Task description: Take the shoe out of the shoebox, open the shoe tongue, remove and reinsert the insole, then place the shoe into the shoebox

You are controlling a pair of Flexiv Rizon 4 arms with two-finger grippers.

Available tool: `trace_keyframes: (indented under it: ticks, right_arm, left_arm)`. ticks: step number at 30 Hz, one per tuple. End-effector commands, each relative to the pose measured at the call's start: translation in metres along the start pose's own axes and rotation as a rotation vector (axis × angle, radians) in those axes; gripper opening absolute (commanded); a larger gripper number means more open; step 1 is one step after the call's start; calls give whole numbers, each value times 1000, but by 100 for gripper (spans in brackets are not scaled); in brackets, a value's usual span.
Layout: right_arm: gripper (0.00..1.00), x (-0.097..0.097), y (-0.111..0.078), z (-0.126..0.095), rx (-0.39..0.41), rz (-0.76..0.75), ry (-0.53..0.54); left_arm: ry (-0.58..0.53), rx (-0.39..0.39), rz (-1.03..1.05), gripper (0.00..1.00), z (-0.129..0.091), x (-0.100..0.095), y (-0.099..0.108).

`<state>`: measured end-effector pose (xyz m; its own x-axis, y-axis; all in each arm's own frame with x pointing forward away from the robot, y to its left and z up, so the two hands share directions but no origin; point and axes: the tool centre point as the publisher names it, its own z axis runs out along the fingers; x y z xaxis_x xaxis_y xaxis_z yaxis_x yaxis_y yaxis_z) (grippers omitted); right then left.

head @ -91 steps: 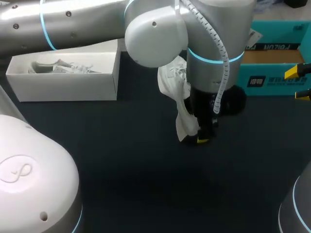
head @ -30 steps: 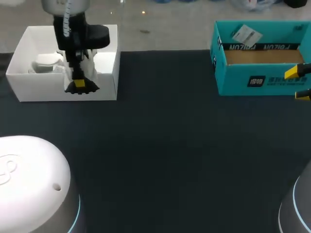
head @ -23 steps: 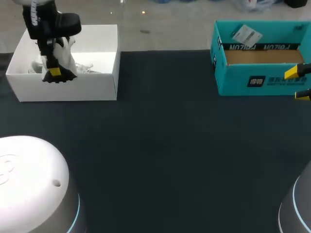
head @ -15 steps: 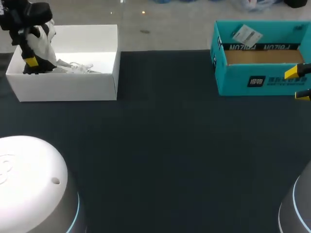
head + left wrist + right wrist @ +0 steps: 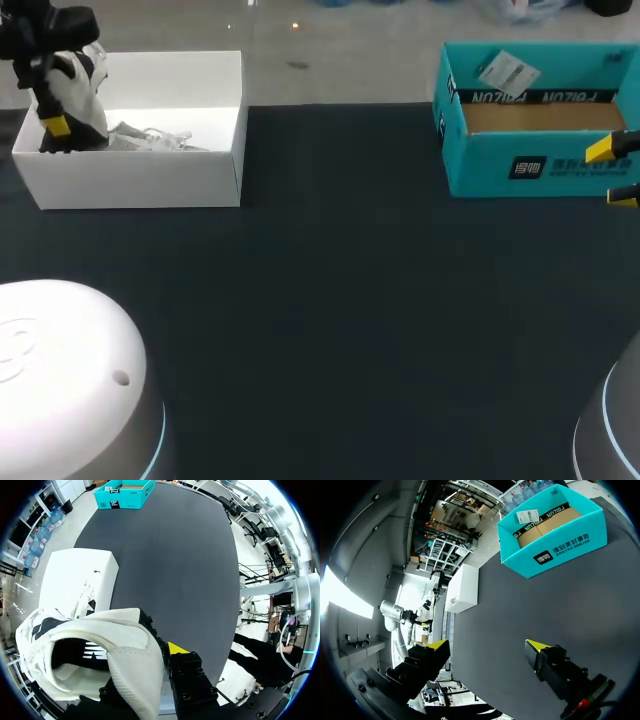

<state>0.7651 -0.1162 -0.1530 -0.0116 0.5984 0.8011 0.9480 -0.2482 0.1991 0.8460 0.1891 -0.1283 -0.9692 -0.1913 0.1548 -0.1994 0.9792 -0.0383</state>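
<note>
Final placing step: clamping white shoe [image 5: 88, 95] in left gripper [image 5: 56, 127] above white shoebox [image 5: 140, 180], right gripper [image 5: 487, 647] spread empty; next, lower and release.

Shows soft, finely woven white cloth on the shoe [image 5: 135, 680], matt white card on the shoebox [image 5: 140, 180], dull dark sheeting across the counter [image 5: 350, 320].

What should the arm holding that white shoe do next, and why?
Probably lower it and let go. The left gripper holds the white fabric shoe hanging over the left end of the open white cardboard shoebox, not yet resting inside, so easing it down onto the box floor seems the sensible next step.
</note>
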Motion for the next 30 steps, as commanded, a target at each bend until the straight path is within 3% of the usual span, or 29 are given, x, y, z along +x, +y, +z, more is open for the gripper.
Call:
trace_keyframes:
  ticks: [1,10,14,22,26,30]
  right_arm:
    - [100,0,0,1,-1,2,-3]
    - [100,0,0,1,-1,2,-3]
    - [100,0,0,1,-1,2,-3]
    - [100,0,0,1,-1,2,-3]
    - [100,0,0,1,-1,2,-3]
    - [100,0,0,1,-1,2,-3]
  left_arm:
    - [3,-3,0,0,-3,-2,-1]
    - [3,-3,0,0,-3,-2,-1]
    - [-29,-32,-34,0,-3,-9,14]
    - [-19,-34,-25,0,-3,-43,40]
    - [28,-76,7,0,-2,-68,54]
    - [5,-94,-5,0,-5,-96,73]
